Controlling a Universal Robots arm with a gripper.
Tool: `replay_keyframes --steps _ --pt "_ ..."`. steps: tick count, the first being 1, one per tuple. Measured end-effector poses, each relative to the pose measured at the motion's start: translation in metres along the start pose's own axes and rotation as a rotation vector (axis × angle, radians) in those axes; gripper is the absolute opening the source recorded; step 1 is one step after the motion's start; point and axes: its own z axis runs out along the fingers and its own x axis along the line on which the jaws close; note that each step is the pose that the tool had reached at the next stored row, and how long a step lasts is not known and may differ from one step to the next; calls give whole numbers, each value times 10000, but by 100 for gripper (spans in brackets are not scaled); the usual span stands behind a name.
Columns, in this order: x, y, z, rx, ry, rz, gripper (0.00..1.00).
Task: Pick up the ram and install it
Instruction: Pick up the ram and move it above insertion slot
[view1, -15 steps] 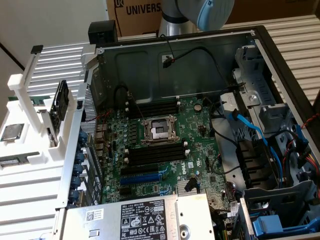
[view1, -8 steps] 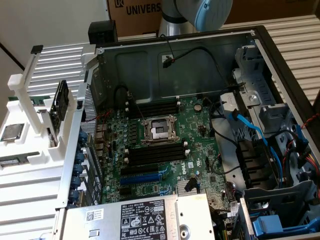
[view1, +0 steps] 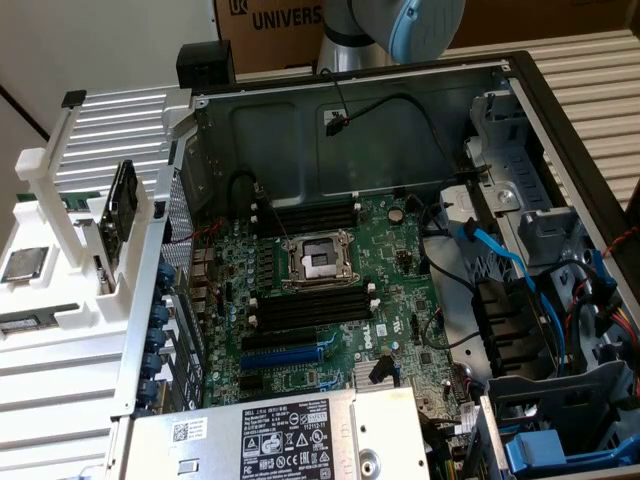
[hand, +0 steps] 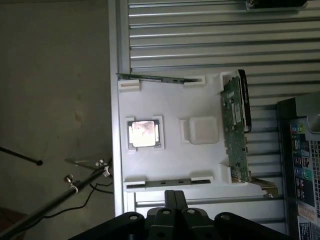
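Claw (hand: 175, 195) fingers are pressed together, two dark bars side by side. In the wrist view we look past them onto a white tray (hand: 170, 105) that sits on a ribbed metal surface (hand: 200, 30). The ram (hand: 159, 182) rests on its long edge between two white clips at the tray's rim, and in that picture the closed fingertips come just beside it. We cannot tell whether they touch it. Another ram stick (hand: 152, 78) stands the same way in clips along the opposite rim.

Between the two sticks the tray holds a square processor chip (hand: 142, 134) in its own pocket, with a raised square pocket (hand: 200, 130) near it. An expansion card (hand: 235, 125) stands upright on its edge at the tray's end nearest the computer.

In the exterior view the tray is at the left, just outside the open computer case (view1: 400, 130), so the ram is still in the tray and apart from the board. Inside the case lies the green motherboard (view1: 400, 270) with a processor socket (view1: 318, 262) near its middle. Long black memory slots (view1: 310, 310) with white end clips run on both sides of the socket, and a blue expansion slot (view1: 285, 355) sits beyond them. Part of the robot arm (view1: 400, 25) shows above the case's far wall, in front of a cardboard box (view1: 270, 20).
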Motion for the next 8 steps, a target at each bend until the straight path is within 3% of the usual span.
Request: replay_keyframes --steps 8 --pt "0 0 0 0 0 0 10"
